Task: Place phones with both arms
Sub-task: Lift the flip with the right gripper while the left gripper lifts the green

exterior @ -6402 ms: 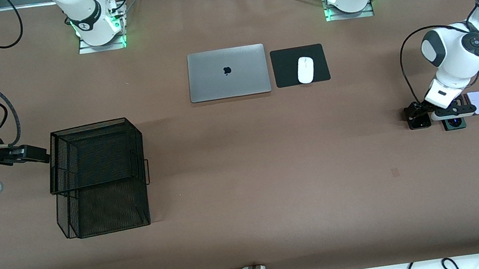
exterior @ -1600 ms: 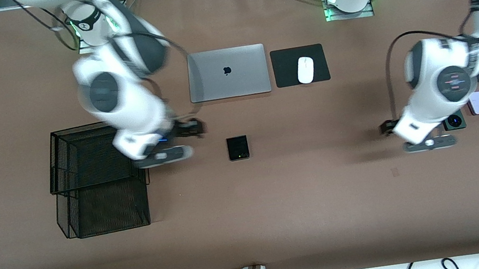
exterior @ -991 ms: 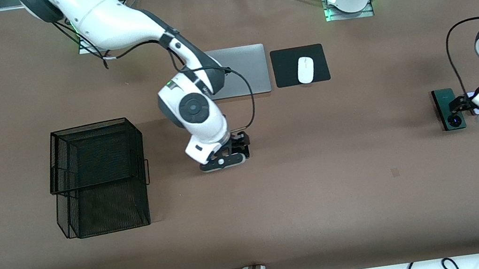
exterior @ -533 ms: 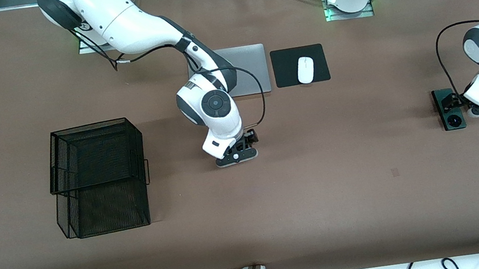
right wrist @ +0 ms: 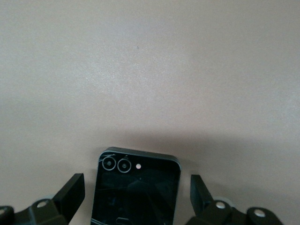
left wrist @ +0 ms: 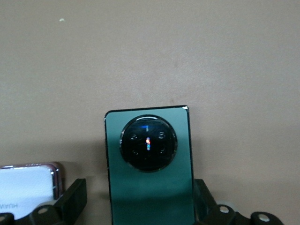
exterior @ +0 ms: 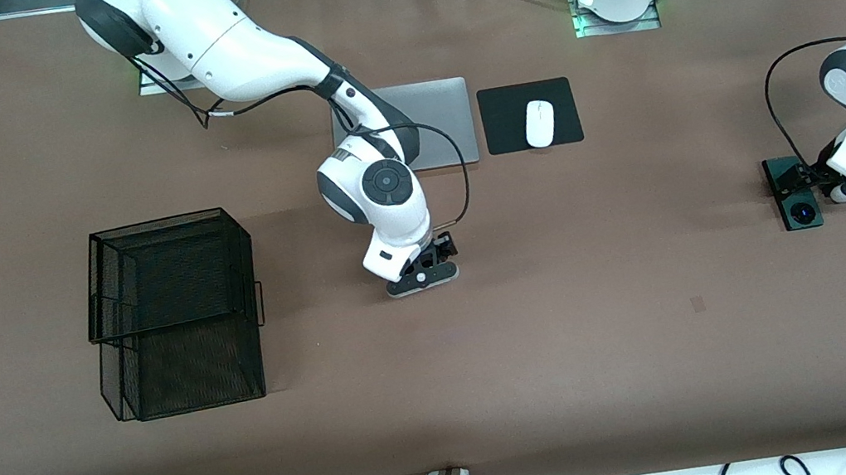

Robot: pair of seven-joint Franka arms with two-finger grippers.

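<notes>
1. As far as I could judge, the job was only in its early part: none of the three phones was in the black wire-mesh basket, which stood toward the right arm's end of the brown counter, if that was where they were meant to go.

2. The right gripper stood low at the middle of the counter, nearer the front camera than the closed grey laptop. Its fingers were spread wide on either side of the small squarish black flip phone, with a gap showing at each edge. I took this for a grasp about to be made, not one made.

3. The left gripper was down at the left arm's end of the counter, jaws equally wide, straddling the long dark green slab phone. Nothing was clamped yet.

4. The small pale lilac-white phone lay just beside the green one, outside the left gripper's fingers, and looked untouched. In the front view the arm hid it.

5. The black phone lay flat, glossy, two small lenses and a flash dot near one edge. The green phone lay flat too, matte, with a big round black camera ring.

6. The white computer mouse sat on its black mat beside the laptop, out of it all.
</notes>
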